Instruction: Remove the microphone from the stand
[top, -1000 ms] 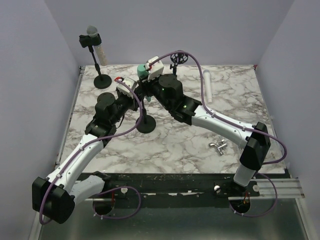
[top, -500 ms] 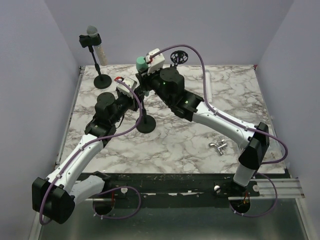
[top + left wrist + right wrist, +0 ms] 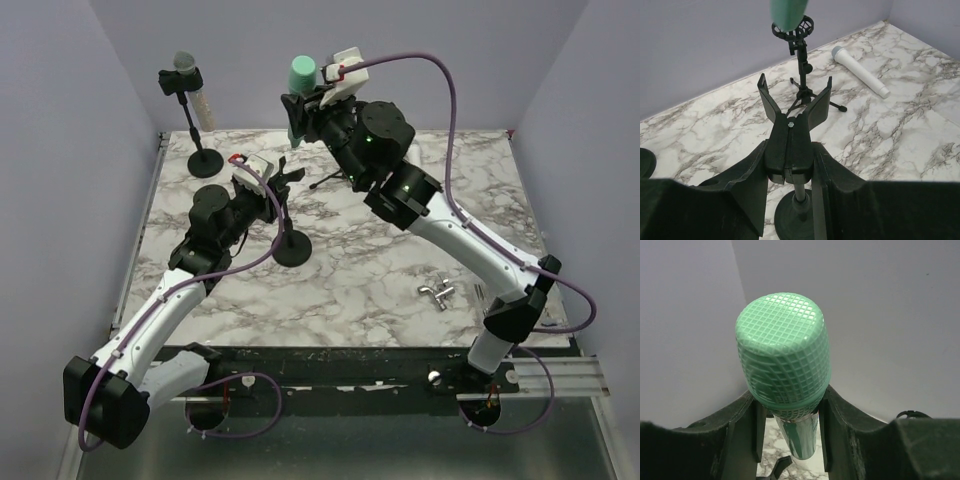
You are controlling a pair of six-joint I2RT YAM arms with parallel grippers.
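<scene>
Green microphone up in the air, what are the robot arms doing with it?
The right gripper holds the green microphone high above the table, clear of its stand. The left gripper is clamped around the stand just under its forked clip, steadying it. The clip is empty, so the microphone is out.

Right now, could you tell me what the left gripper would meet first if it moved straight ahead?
The stand's empty clip, sitting between the fingers of the left gripper. Beyond it, the small tripod stand seems roughly in line, though depth is unclear.
</scene>
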